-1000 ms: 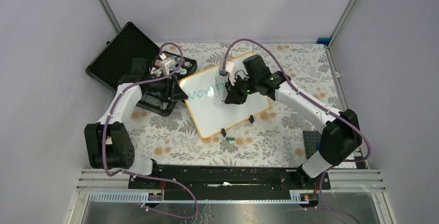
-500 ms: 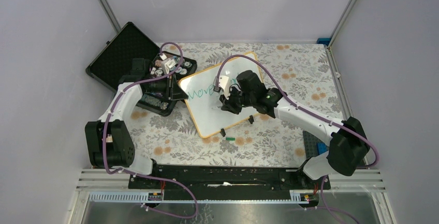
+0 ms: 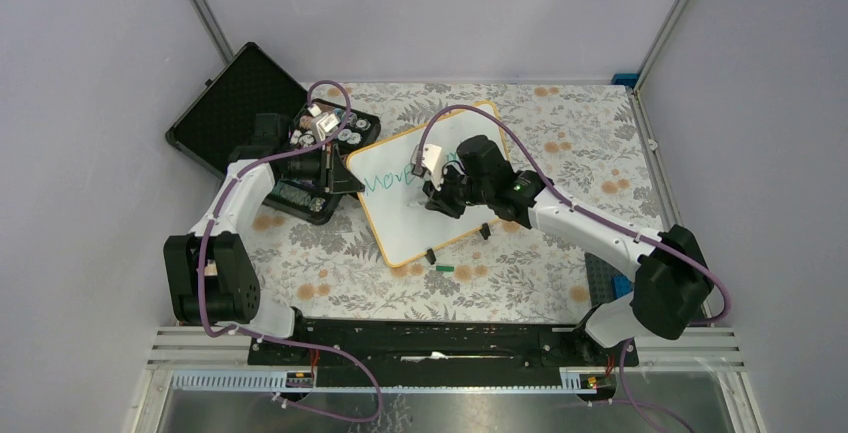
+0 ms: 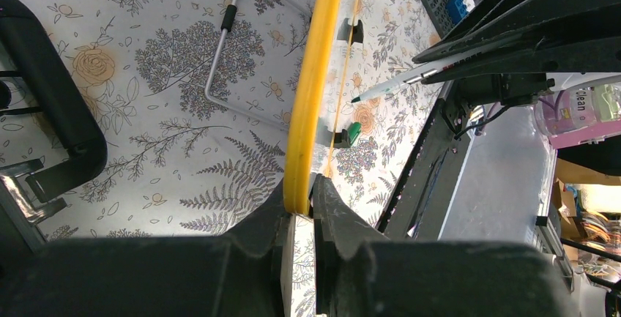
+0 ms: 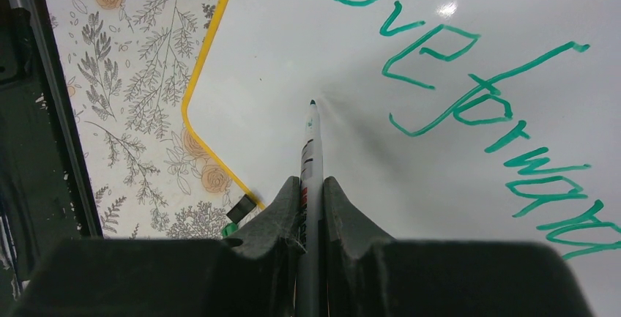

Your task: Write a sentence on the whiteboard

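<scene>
The whiteboard [image 3: 412, 235] lay at an angle on the floral table [image 3: 560, 113], its far-left corner just beside the open black case [image 3: 235, 103]. The left gripper [image 4: 299, 201] was clamped on the board's orange-yellow rim [image 4: 311, 90], jaws narrow with the rim pinched between them. In the top view the left gripper [image 3: 343, 175] occupied the same position as one second before.

The right gripper [image 5: 312, 192] was closed on a marker [image 5: 310, 141], which pointed forward between the fingers. Compared with the frame one second earlier, the right gripper [image 3: 442, 198] had shifted only slightly over the middle of the board, and the right arm's pose had changed little.

The sentence [image 5: 469, 90], in green, read "Move forward" on one line. The marker tip sat below the start of that line, over blank board surface; contact with the surface could not be determined. A green cap [image 3: 444, 268] lay on the table just beside the board's near edge.
</scene>
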